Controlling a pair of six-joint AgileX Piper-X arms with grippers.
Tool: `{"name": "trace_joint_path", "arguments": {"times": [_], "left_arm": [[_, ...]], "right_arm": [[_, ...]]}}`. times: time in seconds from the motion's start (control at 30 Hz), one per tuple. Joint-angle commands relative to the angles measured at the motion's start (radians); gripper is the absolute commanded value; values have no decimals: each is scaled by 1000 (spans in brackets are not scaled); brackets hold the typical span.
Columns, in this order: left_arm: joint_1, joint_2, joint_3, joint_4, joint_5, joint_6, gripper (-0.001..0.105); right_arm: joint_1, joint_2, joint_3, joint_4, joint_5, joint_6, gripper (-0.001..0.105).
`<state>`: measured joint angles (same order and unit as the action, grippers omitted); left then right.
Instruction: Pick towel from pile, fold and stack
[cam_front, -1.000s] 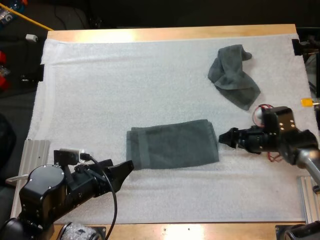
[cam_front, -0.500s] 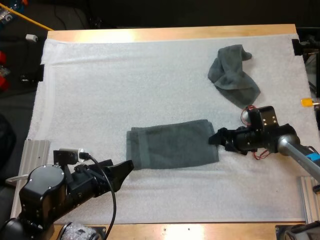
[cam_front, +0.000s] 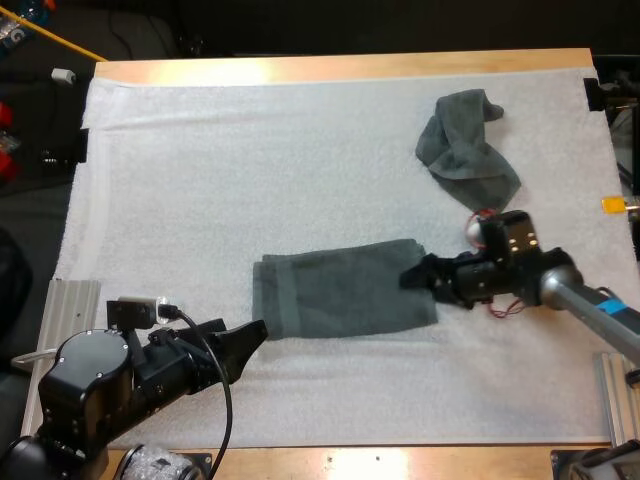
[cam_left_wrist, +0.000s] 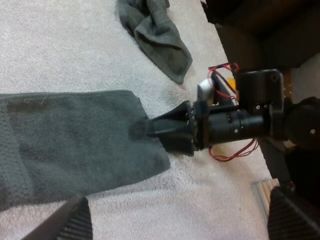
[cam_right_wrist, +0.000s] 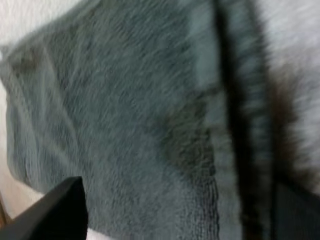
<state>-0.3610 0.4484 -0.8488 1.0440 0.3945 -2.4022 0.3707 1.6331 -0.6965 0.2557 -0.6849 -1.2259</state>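
Observation:
A dark grey-green towel lies folded into a flat rectangle at the mat's middle front. A second, crumpled towel sits at the back right. My right gripper reaches in from the right, its tips over the folded towel's right edge. In the right wrist view its fingers stand wide apart, open, just above the towel. My left gripper rests open near the towel's front left corner, clear of it. Its wrist view shows the folded towel, the crumpled towel and the right gripper at the towel's end.
The white mat covers most of the wooden table. Metal rails sit at the front left and front right of the mat. Bare mat spreads across the left and back.
My right gripper has slid left, from the bare mat beside the folded towel to over its right edge. The left arm and both towels have stayed put.

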Motion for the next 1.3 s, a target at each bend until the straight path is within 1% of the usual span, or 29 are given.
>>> {"name": "trace_joint_path", "arguments": {"times": [0.0,0.03,0.07,0.1,0.17,0.2,0.23,0.27,0.3,0.33,0.37,0.4,0.47,0.5,0.53,0.63,0.67,0.7,0.77,0.8,0.87,0.9,0.97,1.03,1.07,1.17,1.2,1.27], "left_arm": [[0,2,-6,-11,5,-10,69],[0,2,-6,-11,5,-10,69],[0,2,-6,-11,5,-10,69],[0,2,-6,-11,5,-10,69],[0,2,-6,-11,5,-10,69],[0,2,-6,-11,5,-10,69],[0,2,-6,-11,5,-7,69],[0,2,-6,-11,8,0,69],[0,2,-6,-11,14,3,69],[0,2,-6,-11,24,5,69],[0,2,-6,-11,36,5,69],[0,2,-6,-11,41,5,69],[0,2,-6,-11,60,5,69],[0,2,-6,-11,61,5,69],[0,2,-6,-7,67,5,69],[0,2,-6,11,69,15,69],[0,2,-6,33,69,37,69],[0,2,-6,41,69,47,69],[0,2,-1,96,69,97,69],[0,2,2,109,69,104,69],[0,2,18,145,69,120,69],[0,2,24,158,69,121,69],[0,2,45,180,72,132,69],[0,2,61,190,73,137,69],[0,2,67,193,73,140,69],[0,2,72,193,73,142,69],[0,2,72,193,75,142,69],[0,2,72,193,80,142,69]], "right_arm": [[26,28,12,34,-7,1,68],[35,28,12,34,5,4,65],[43,28,12,34,33,25,58],[43,28,12,34,42,36,54],[42,25,12,34,60,42,33],[42,24,12,34,60,42,29],[42,14,12,41,67,34,18],[42,-1,12,46,85,33,9],[42,-16,12,53,101,33,2],[42,-41,12,69,139,33,0],[42,-75,12,94,188,27,0],[42,-94,12,105,203,23,0],[42,-170,12,182,284,10,0],[42,-184,12,204,308,8,0],[41,-222,12,252,364,-2,0],[41,-308,12,364,485,-76,0],[41,-341,12,414,537,-109,0],[41,-353,12,432,568,-125,0],[41,-411,9,529,683,-178,0],[41,-424,8,555,717,-188,0],[41,-458,-12,648,818,-246,0],[41,-466,-20,675,844,-271,0],[41,-479,-53,764,934,-333,0],[41,-479,-84,823,995,-358,0],[41,-479,-101,848,1008,-359,0],[41,-479,-127,858,997,-363,0],[41,-479,-130,856,983,-357,0],[41,-477,-134,846,913,-309,0]]}}
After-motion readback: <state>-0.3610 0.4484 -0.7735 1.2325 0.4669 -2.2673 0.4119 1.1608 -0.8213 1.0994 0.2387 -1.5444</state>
